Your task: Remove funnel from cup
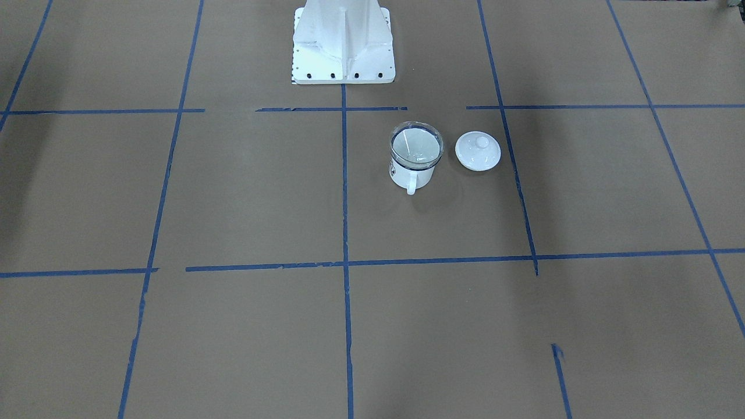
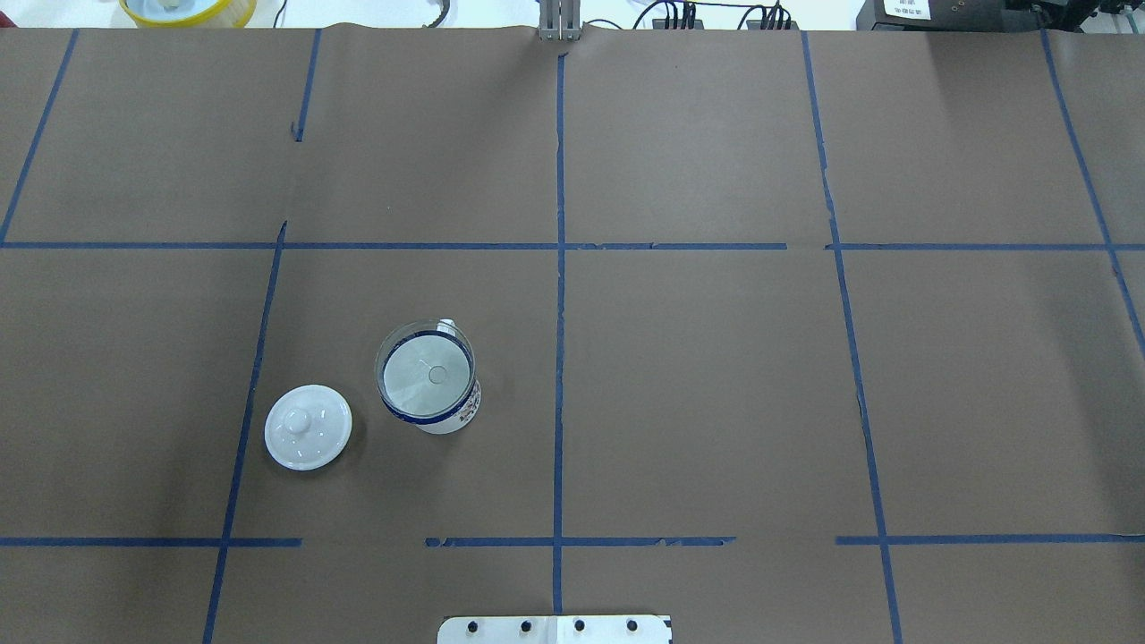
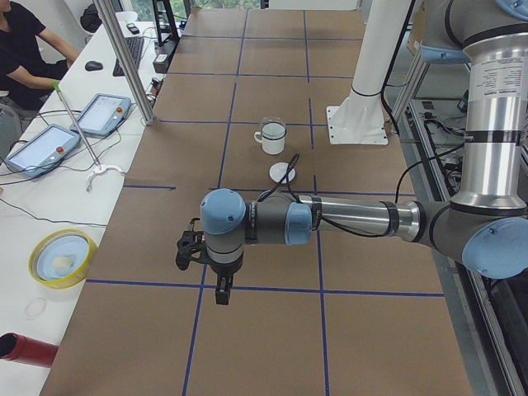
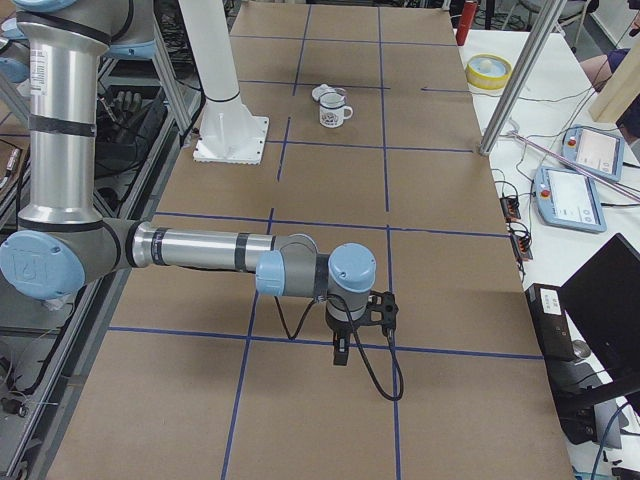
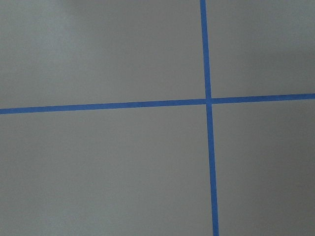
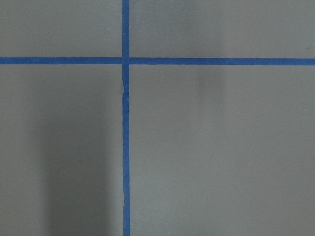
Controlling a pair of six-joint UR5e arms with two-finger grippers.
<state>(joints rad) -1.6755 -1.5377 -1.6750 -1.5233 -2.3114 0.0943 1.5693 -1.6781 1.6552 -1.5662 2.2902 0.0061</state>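
Funnel (image 2: 425,372) seated in cup (image 1: 414,176), side mark (image 1: 393,170) unreadable, lid (image 2: 308,427) just beside

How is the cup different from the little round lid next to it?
The cup stands tall and has a loop handle; the lid lies low and has a knob on top. The cup has a dark blue rim; the lid is all white. The cup has the clear funnel sitting in it; the lid carries nothing. Both are white and round, and they do not touch.
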